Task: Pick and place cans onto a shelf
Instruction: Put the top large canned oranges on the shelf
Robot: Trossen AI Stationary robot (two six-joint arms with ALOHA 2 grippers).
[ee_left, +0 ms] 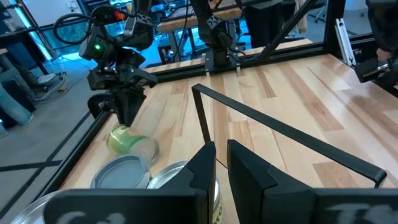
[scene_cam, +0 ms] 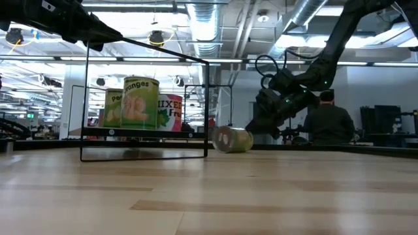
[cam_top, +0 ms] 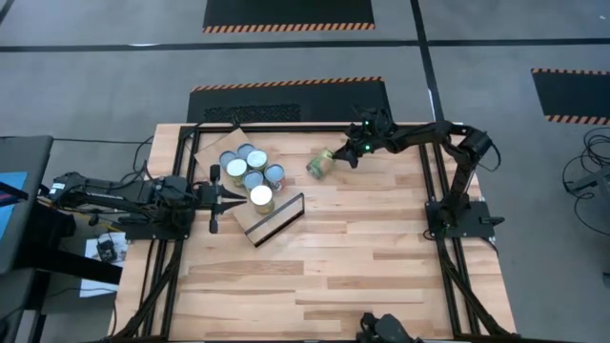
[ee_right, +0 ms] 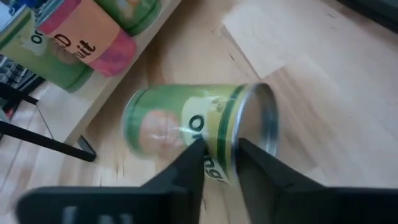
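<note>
Several cans (cam_top: 250, 171) stand upright, packed together, on the shelf (cam_top: 251, 223), a pale board with a black frame (scene_cam: 144, 98). One green can (cam_top: 320, 166) lies on its side on the table, right of the shelf. My right gripper (ee_right: 221, 152) slants down over this fallen can (ee_right: 186, 124), its fingers a narrow gap apart with the can's rim end between them. My left gripper (cam_top: 238, 196) waits level at the shelf's left side with its fingers together, just short of the nearest can (cam_top: 261, 197). My right gripper's fingertips (ee_right: 196, 152) stand over the fallen can's labelled side near its silver rim end (ee_right: 264, 124), slanting down from the table's right. I cannot tell whether they touch it. The can lies with its side on the wood.
Bare slatted tabletop (cam_top: 362, 257) stretches toward the near edge. Black frame rails (cam_top: 434, 171) run along the table's sides, and the right arm's base (cam_top: 457, 214) stands at the right. A seated person (scene_cam: 330, 124) shows beyond the far edge.
</note>
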